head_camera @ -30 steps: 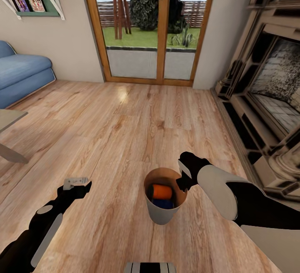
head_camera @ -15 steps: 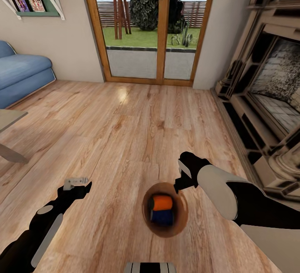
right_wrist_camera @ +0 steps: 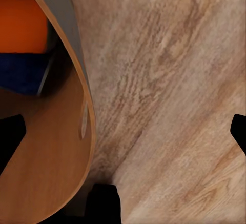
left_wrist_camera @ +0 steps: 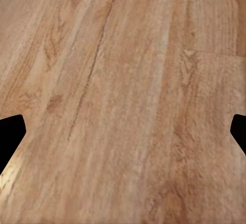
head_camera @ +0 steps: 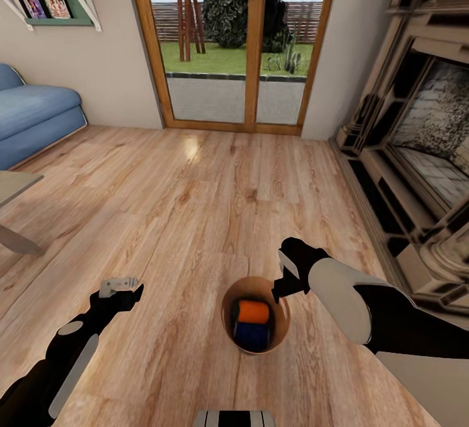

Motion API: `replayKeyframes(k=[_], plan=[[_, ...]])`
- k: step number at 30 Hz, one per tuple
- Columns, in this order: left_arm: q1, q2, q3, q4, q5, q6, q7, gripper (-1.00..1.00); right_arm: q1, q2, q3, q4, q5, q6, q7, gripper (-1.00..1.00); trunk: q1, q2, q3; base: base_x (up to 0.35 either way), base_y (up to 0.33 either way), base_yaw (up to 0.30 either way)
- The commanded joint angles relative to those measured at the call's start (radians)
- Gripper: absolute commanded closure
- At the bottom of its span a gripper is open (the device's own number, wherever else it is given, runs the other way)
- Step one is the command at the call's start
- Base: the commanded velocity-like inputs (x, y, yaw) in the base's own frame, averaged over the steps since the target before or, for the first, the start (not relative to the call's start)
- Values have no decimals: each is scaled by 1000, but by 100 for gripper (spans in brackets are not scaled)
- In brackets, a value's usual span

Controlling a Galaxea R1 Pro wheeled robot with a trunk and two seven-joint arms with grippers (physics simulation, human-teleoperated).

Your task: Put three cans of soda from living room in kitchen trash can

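Note:
The tash can (head_camera: 281,324) stands upright on the wood floor just in front of me, its coppery inside facing up. An orange can of soda (head_camera: 253,312) and a blue one (head_camera: 251,335) lie inside it; anything under them is hidden. My right gripper (head_camera: 280,284) hovers open above the can's far right rim, holding nothing. The right wrist view looks down past the rim of the tash can (right_wrist_camera: 46,172) at the orange can (right_wrist_camera: 20,19) and the blue can (right_wrist_camera: 23,73). My left gripper (head_camera: 121,286) is open over bare floor, well left of the can.
A blue sofa (head_camera: 32,114) and a table corner (head_camera: 13,199) are at the left. Glass patio doors (head_camera: 234,43) close the far wall. A large stone fireplace unit (head_camera: 417,153) runs along the right. Wood floor (left_wrist_camera: 123,80) spreads between them.
The tash can, hanging by its rim from my right gripper a second ago, has dropped and now rests on the floor. Both arms have stayed in place.

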Motion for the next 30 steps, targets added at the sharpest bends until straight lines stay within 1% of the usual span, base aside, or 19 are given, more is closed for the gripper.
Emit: replayKeyframes(k=[1, 23, 30], plan=[[0, 0, 0, 0, 0, 0, 0, -100, 0, 0, 0, 0, 0, 0, 0, -100, 0, 0, 0, 0, 0, 0], [0, -1, 0, 1, -2, 0, 0, -100, -1, 0, -1, -2, 0, 0, 0, -100, 0, 0, 0, 0, 0, 0], [0, -10, 1, 12, -2, 0, 0, -100, -1, 0, -1, -2, 1, 0, -2, -100, 0, 0, 0, 0, 0, 0]])
